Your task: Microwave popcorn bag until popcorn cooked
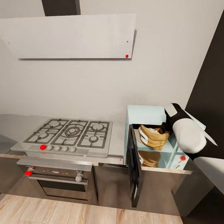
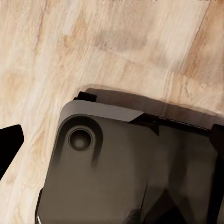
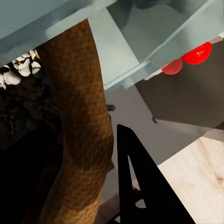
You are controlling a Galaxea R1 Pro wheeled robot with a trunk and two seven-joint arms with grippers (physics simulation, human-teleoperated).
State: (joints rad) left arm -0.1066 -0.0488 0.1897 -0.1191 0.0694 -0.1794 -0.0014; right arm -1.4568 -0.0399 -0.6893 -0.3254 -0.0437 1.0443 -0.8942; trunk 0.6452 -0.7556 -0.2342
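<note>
- Because the microwave (image 1: pixel 146 115) is standing on the countertop (image 1: pixel 116 146) with its dark glass door (image 1: pixel 135 169) swinging wide open toward the robot, the right arm is reaching straight into the cavity from the front.
- The popcorn bag (image 1: pixel 154 137) is sitting inside the microwave, on its floor, and its reflection is showing in the glossy surface beneath.
- The right gripper (image 3: pixel 109 154) is closing on the bag's rim: in the right wrist view the tan wall of the bag is running between a dark finger (image 3: pixel 140 186) and the shadowed one on the other side, so it is judged to be gripping the bag rather than letting go.
- The bag is looking crumpled and tan-brown, with a white striped label; its mouth is gaping, and white popped kernels (image 3: pixel 21 70) are showing inside.
- The left gripper is hanging low over the wood floor (image 2: pixel 70 56) beside the robot's dark base (image 2: pixel 126 172); whether it is open or clenched I cannot tell.
</note>
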